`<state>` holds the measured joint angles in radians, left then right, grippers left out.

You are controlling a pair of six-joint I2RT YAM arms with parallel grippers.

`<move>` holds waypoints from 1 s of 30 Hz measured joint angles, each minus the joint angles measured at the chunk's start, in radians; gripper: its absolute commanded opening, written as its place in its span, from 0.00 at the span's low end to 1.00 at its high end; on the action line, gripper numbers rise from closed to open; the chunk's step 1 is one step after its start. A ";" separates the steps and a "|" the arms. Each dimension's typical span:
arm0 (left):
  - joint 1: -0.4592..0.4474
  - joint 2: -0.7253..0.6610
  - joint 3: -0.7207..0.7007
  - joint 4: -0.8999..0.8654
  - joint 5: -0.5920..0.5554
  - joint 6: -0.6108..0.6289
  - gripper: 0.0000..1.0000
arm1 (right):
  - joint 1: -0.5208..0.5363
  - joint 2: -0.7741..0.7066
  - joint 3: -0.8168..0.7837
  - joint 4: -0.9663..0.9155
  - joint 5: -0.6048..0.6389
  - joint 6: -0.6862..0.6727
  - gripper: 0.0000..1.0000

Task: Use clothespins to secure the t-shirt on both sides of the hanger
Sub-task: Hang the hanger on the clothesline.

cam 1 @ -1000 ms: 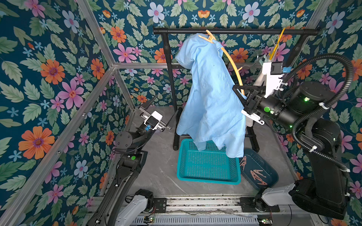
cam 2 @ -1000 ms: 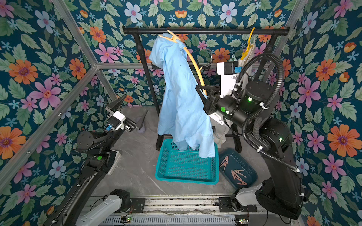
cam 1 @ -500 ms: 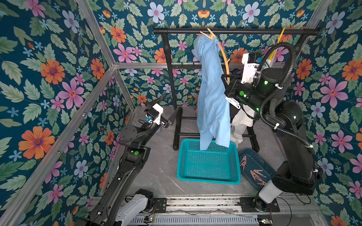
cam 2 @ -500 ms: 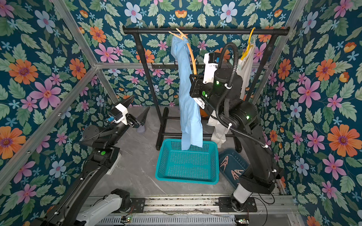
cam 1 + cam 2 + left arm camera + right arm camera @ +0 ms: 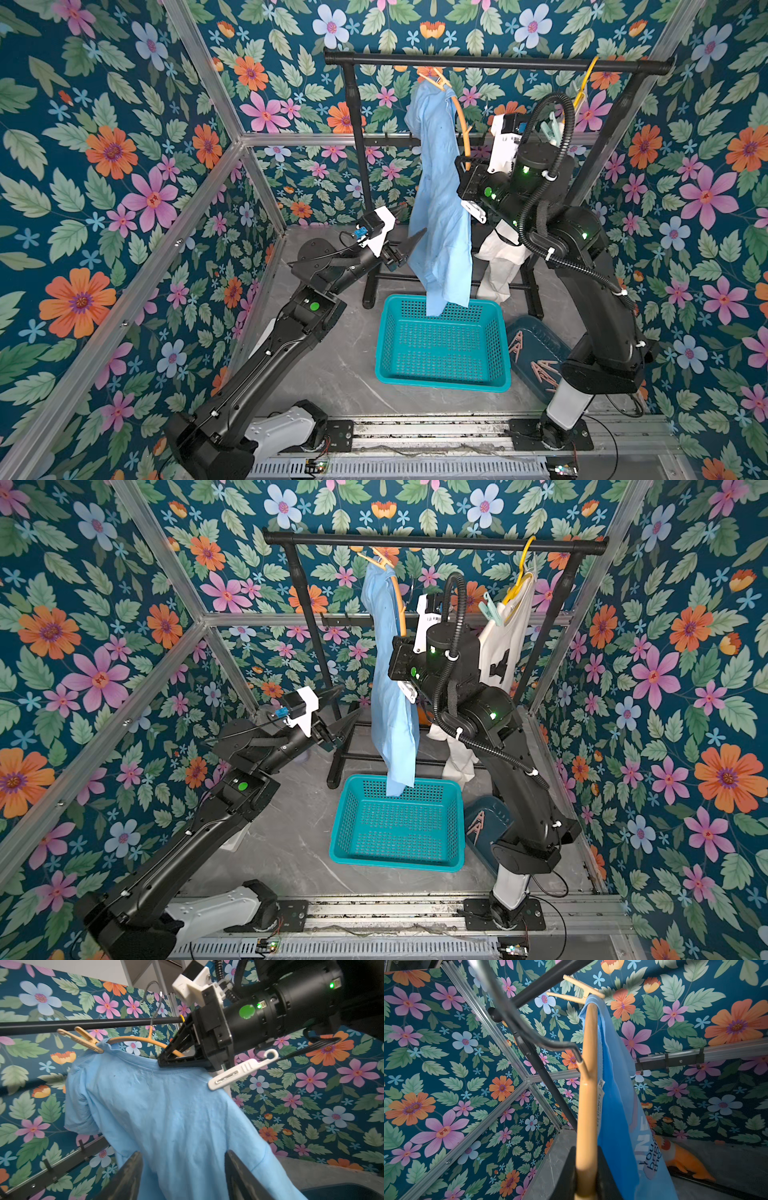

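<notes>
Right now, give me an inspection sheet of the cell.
Surface: grey floor; teal basket, dark tray holding spare clothespins.
Job's things: blue t-shirt on orange hanger; cream clothespin on one shoulder, white clothespin at the other.
Clutter: white shirt on yellow hanger.
Grippers: right gripper shut on orange hanger; left gripper open, fingers near t-shirt.
Cables: black conduit looping over right arm.
Surroundings: floral walls, aluminium frame, black rail.

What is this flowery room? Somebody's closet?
Probably a robot practice booth dressed as a laundry corner: flowered walls on metal framing, a black clothes rail with a blue t-shirt held on a hanger in front of it, plus a left arm and right arm mounted on a floor track.
</notes>
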<state>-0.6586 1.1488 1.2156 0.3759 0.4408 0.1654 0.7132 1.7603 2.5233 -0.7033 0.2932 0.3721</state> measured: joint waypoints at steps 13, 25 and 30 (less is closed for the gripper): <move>-0.250 0.060 0.078 -0.175 -0.272 0.078 0.80 | 0.004 -0.125 -0.270 0.120 0.077 0.107 0.00; -0.380 0.090 0.061 -0.164 -0.575 0.116 0.68 | 0.125 -0.063 -0.219 0.214 0.269 0.121 0.00; -0.409 0.112 0.079 -0.160 -0.689 0.154 0.51 | 0.137 -0.046 -0.207 0.204 0.322 0.114 0.00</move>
<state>-1.0672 1.2606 1.2949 0.2161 -0.2481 0.3195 0.8505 1.7142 2.3161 -0.4988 0.6151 0.4862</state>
